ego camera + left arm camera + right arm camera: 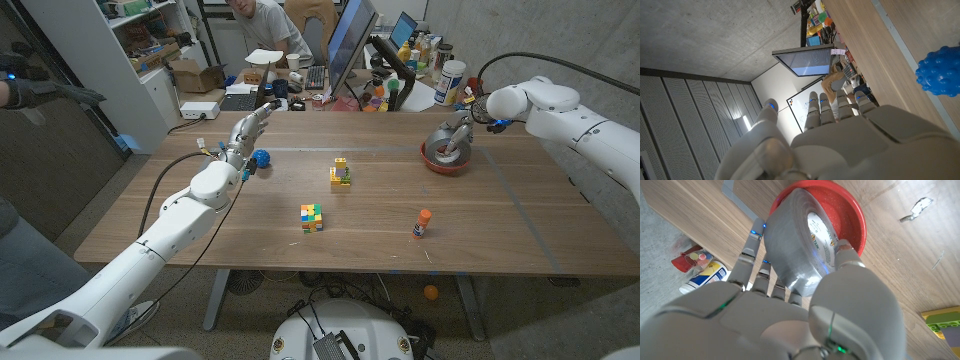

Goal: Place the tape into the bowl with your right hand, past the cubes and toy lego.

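Tape (800, 245): grey glossy roll; right hand (790, 315) fingers clasp it over round red bowl (850, 217)

Standing in the table's (500, 215) middle: a yellow-green toy lego (341, 173), and nearer the robot a colour cube (312, 217), with a bare gap between them. Lying off to the right of the cube, well apart: a small orange-capped bottle (423, 223). Leaving open wood between those three and the red bowl (444, 160) on the far right. Blocking the bowl's mouth just now: the roll of grey tape (800, 240), gripped in the right hand (805, 315) directly over it. Sitting beside the left hand (243, 135) on the left side: a blue knobbly ball (261, 158). Crowding the far edge: monitors, bottles and clutter.
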Robot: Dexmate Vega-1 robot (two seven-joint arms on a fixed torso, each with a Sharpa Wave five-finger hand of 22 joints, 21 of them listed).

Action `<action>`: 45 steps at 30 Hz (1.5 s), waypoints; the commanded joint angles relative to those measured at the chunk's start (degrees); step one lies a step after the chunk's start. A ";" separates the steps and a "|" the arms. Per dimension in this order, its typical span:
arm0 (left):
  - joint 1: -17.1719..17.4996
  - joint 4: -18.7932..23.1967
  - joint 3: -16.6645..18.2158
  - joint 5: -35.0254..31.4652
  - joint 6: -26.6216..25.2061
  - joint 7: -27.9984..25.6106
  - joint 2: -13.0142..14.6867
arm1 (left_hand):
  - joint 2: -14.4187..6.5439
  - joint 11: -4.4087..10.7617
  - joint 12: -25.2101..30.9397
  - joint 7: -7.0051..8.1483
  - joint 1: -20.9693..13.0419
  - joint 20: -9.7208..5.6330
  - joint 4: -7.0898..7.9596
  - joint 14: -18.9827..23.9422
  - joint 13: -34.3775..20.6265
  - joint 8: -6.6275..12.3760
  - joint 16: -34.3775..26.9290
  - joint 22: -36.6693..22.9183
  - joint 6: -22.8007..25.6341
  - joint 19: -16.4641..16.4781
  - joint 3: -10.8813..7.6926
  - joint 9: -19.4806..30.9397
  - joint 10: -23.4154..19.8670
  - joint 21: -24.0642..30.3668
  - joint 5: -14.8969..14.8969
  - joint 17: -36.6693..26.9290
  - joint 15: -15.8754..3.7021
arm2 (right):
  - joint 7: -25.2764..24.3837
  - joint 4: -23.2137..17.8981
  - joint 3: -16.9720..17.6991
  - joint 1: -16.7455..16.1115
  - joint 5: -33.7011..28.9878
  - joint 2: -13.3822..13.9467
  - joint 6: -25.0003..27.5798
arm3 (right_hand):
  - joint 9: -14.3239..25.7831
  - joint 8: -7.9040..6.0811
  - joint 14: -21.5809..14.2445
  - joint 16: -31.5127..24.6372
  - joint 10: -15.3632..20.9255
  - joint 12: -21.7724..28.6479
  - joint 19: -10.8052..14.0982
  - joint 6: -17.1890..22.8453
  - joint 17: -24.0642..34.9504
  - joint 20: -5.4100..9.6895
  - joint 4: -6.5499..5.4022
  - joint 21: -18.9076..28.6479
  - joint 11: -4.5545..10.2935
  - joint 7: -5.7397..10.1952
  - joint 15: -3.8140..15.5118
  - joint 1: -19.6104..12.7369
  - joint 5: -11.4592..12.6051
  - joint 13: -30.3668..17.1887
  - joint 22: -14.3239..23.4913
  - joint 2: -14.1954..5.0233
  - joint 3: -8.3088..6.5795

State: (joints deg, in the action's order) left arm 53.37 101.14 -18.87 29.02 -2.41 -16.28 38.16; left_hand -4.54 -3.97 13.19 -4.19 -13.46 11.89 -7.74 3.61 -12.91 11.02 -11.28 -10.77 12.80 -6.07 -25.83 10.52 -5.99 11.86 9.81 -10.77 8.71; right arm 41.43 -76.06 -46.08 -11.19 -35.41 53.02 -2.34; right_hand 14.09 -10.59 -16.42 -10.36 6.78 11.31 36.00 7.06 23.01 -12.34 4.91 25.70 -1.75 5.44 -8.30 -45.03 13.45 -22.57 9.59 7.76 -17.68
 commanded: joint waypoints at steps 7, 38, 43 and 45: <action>0.26 -0.19 0.29 0.45 0.68 0.94 0.37 | 0.34 0.20 0.30 -0.05 -0.44 0.28 0.06 -0.38 -0.14 0.23 -0.05 -0.24 0.31 -0.48 -0.46 0.32 0.06 0.11 0.16 -0.27 -0.09 | -1.92 -6.05 3.26 -2.38 0.64 2.14 2.85 | -0.10 0.00 1.27 0.05 -0.79 -0.32 -1.06 -1.05 -0.48 -0.06 0.03 -1.05 -0.17 -0.17 -0.26 1.12 0.84 0.34 0.13 0.08 0.42; 1.62 -2.07 2.26 2.25 4.91 4.52 1.83 | 0.33 0.03 0.31 -0.38 -0.48 0.26 0.06 -1.05 -0.13 0.22 0.19 -0.25 0.32 -0.28 -0.50 0.32 0.07 0.22 0.17 -0.26 -0.08 | -11.30 -26.51 17.37 -16.52 11.15 7.58 19.21 | -0.65 -1.43 0.43 -1.08 1.64 0.65 0.61 1.31 -1.85 0.24 -0.95 -2.34 0.04 -0.09 1.24 3.28 2.14 1.54 0.24 -1.38 0.77; 1.92 -2.53 3.01 2.21 6.48 5.08 2.27 | 0.31 -0.38 0.20 -0.92 -0.51 0.07 0.06 -1.64 -0.13 0.20 0.36 -0.26 0.29 0.30 -0.53 0.32 0.35 0.46 0.17 -0.26 -0.04 | -21.05 -29.28 22.63 -22.76 18.53 6.14 21.13 | -0.84 -1.85 1.31 -0.89 1.29 0.37 1.13 2.67 -2.21 0.04 -1.60 -2.75 -0.04 0.57 1.33 4.36 2.35 2.04 0.22 -2.09 0.95; 1.83 -2.89 3.39 2.07 7.22 5.51 2.63 | 0.30 -0.49 0.18 -0.99 -0.52 0.09 0.05 -1.75 -0.13 0.19 0.39 -0.27 0.25 0.42 -0.54 0.31 0.40 0.51 0.17 -0.26 0.01 | -24.59 -30.15 24.02 -24.56 20.73 5.36 21.26 | -0.87 -1.87 1.45 -0.87 1.36 0.38 1.01 2.78 -2.26 0.00 -1.69 -2.90 0.03 0.52 1.43 4.51 2.37 2.12 0.21 -2.21 0.97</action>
State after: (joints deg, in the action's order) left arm 54.86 99.35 -16.77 30.98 2.19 -12.14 39.93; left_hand -4.31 -4.29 13.19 -4.74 -13.69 11.89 -7.74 2.44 -12.91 11.02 -10.95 -10.77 12.93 -6.07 -25.83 10.52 -5.67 12.08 9.81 -10.77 8.60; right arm 31.87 -100.16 -30.50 -26.06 -26.93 59.93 14.02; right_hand 13.20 -12.09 -15.42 -11.08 7.89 11.75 36.61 9.13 20.72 -12.07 3.74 23.28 -1.94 5.84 -6.87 -41.18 15.48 -20.46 9.67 5.41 -16.64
